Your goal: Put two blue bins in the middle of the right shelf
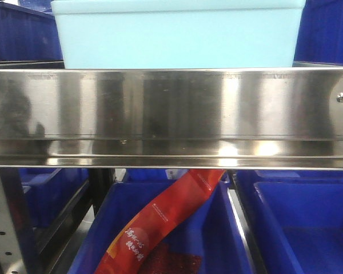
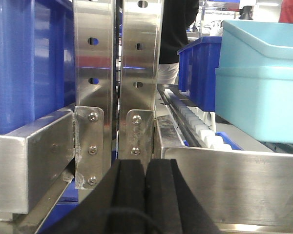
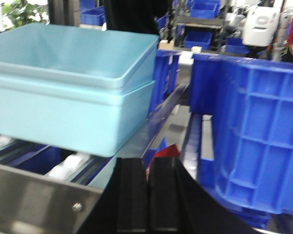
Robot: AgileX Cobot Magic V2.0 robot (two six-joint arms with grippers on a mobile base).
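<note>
Both claws pressed together, empty: left claw [image 2: 145, 187], right claw [image 3: 147, 195]. Nested blue bins [image 3: 73, 87] behind shelf rail [image 1: 171, 117].

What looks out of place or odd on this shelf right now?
One thing: a red printed packet sticks up slantwise out of the dark blue crate on the lower tier, its top end reaching under the steel front rail. The nested light-blue bins sit level on the roller track; nothing else stands out.

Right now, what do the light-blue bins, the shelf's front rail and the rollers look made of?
Light-blue bins: smooth matte plastic, moulded rims, apparently two nested. Front rail: brushed steel, streaky reflections, a screw at one end. Rollers: probably white plastic, dull and uniform.
</note>
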